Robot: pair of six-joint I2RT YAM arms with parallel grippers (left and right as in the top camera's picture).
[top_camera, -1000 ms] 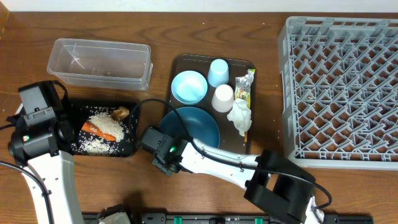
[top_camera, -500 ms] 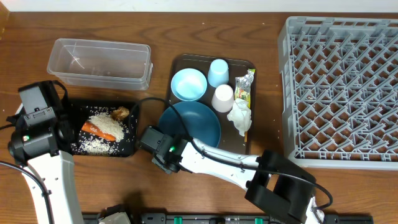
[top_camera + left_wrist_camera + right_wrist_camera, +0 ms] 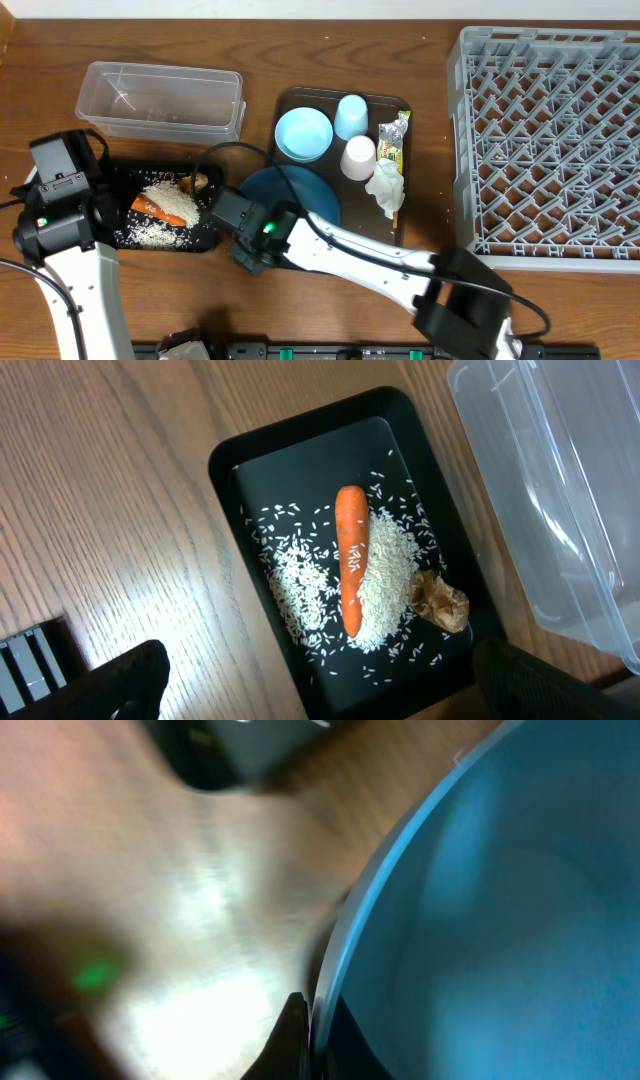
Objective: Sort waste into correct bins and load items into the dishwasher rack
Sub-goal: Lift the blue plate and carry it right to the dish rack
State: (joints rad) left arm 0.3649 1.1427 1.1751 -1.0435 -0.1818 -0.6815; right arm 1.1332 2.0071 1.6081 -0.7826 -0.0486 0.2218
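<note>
The large blue dish [image 3: 292, 192] is held by its left rim in my right gripper [image 3: 246, 228], which is shut on it. It is lifted in the air, mostly over the dark brown serving tray [image 3: 300, 98], beside the black tray [image 3: 125, 172]. The right wrist view shows the dish [image 3: 500, 920] pinched at its rim by the right gripper [image 3: 318, 1038]. The black tray [image 3: 225, 465] holds the carrot [image 3: 350, 555], rice [image 3: 385, 575] and brown lump [image 3: 440, 600]. My left gripper [image 3: 325, 695] hangs open above it. The napkin [image 3: 385, 186], wrapper [image 3: 396, 135], white cup [image 3: 358, 157], light-blue cup [image 3: 351, 115] and pale blue bowl [image 3: 303, 137] sit on the serving tray.
The clear tub [image 3: 160, 100] stands behind the black tray; it also shows in the left wrist view [image 3: 560, 480]. The grey dishwasher rack [image 3: 545, 140] fills the right side. Chopsticks [image 3: 399, 218] poke out under the napkin. My left arm [image 3: 60, 200] stands at the left.
My right gripper has moved left and back with the blue dish, lifting it up off the serving tray. The left arm has not moved.
</note>
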